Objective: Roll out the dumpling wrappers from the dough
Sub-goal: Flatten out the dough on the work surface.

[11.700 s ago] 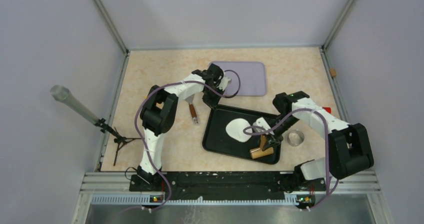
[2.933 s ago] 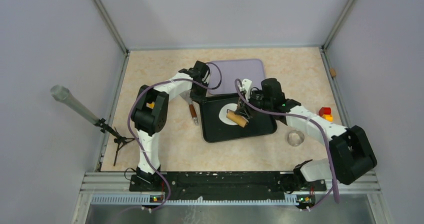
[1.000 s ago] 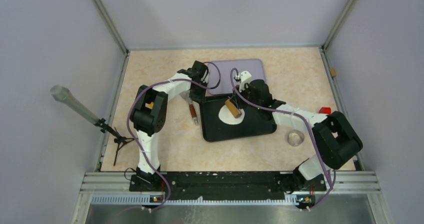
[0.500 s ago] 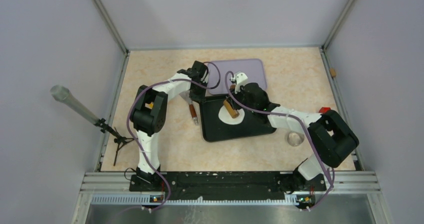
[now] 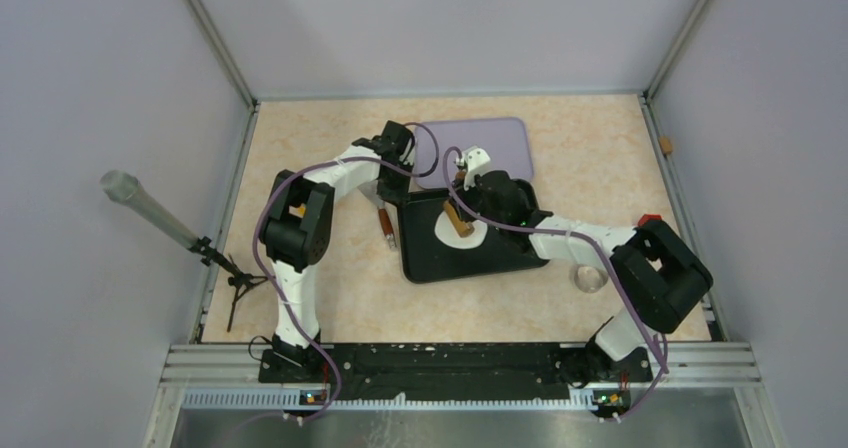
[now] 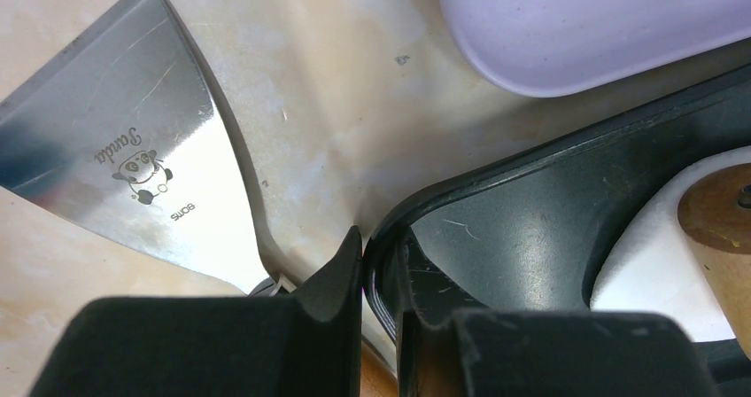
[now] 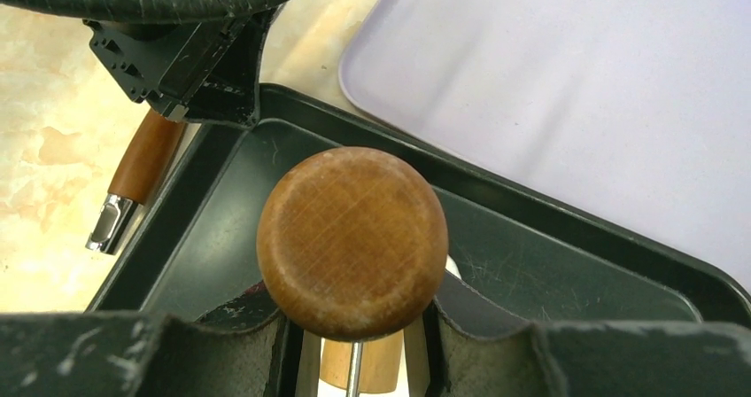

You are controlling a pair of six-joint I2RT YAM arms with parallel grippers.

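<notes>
Top view: dough (image 5: 446, 230) lies flattened in black tray (image 5: 480, 258), rolling pin (image 5: 459, 216) resting on it. Right wrist view: right pincer (image 7: 354, 326) clamps the rolling pin at its round wooden end. Left wrist view only: left pincer (image 6: 378, 260) pinches the black tray rim; scraper blade (image 6: 133, 149) just beside on bench (image 6: 336, 87)

Bright, even light, soft shadows; the left end effector (image 6: 379, 264) looks sharp.

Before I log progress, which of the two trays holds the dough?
The black tray: the dough lies in it under the rolling pin. The lavender tray behind shows none.
</notes>
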